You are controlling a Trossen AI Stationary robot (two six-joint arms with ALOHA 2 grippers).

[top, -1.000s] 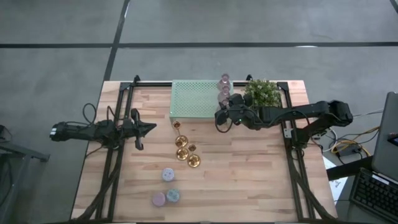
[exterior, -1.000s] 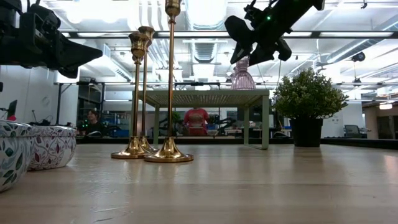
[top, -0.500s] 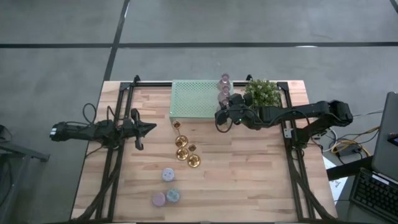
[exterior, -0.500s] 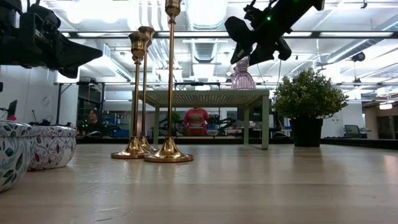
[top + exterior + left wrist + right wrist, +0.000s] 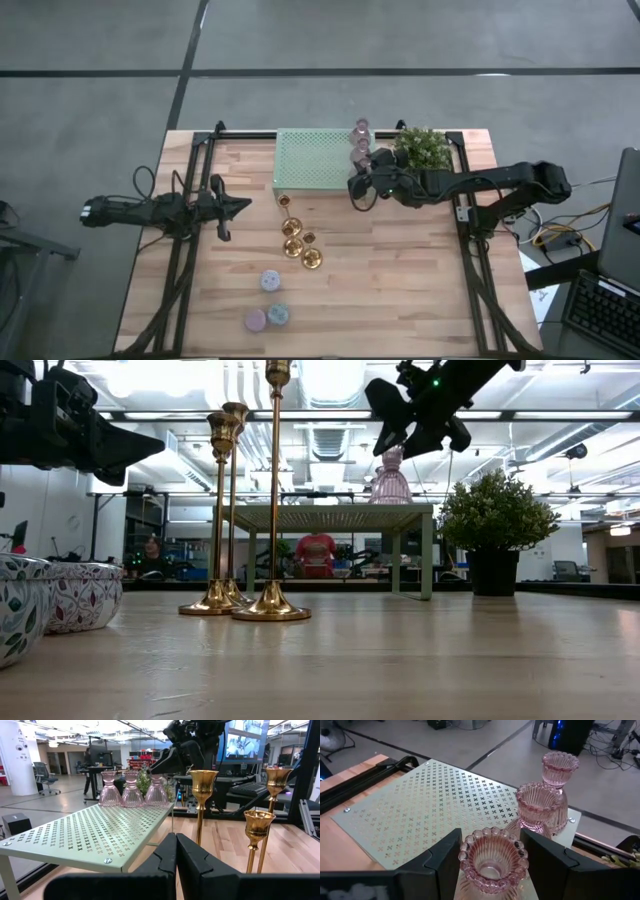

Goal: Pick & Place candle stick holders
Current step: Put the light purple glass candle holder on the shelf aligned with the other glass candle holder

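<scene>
The right gripper [image 5: 490, 865] has its fingers spread around a pink glass holder [image 5: 492, 857] on the green stand [image 5: 420, 815], upper middle of the high view, maybe touching it. The left gripper [image 5: 176, 855] waits, pressed together.

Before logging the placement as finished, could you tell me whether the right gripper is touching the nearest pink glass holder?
Cannot tell. In the right wrist view the right gripper straddles the pink glass holder, its rim meeting both fingers.
</scene>
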